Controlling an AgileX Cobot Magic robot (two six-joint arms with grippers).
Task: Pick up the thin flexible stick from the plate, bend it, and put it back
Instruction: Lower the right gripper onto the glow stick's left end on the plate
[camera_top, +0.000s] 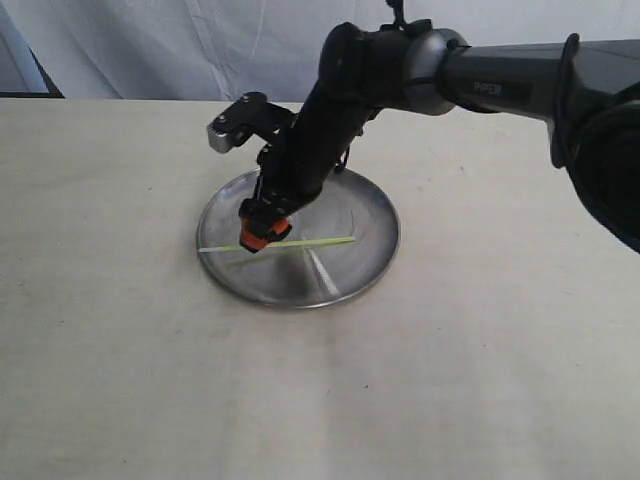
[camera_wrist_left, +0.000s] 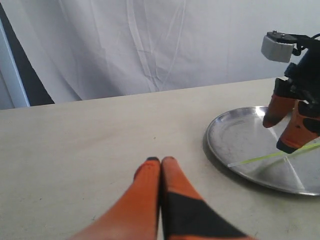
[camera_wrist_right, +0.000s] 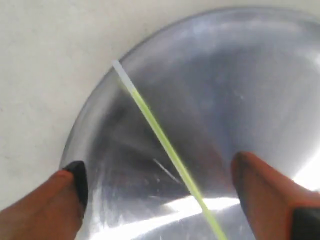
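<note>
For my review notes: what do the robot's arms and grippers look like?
The right arm is black, with a rounded silver-grey joint and a dark grey link bearing small pale lettering. A grey box-shaped camera sits at its wrist. The right gripper and left gripper have tapered orange fingers with black patches. The left arm itself is out of view.

Your worktop (camera_top: 500, 350) is a pale beige, faintly mottled flat surface. Directly on it you have the round, shiny stainless-steel plate (camera_top: 372, 216), sitting flat with its raised rim up, just off the middle toward eleven o'clock.
</note>
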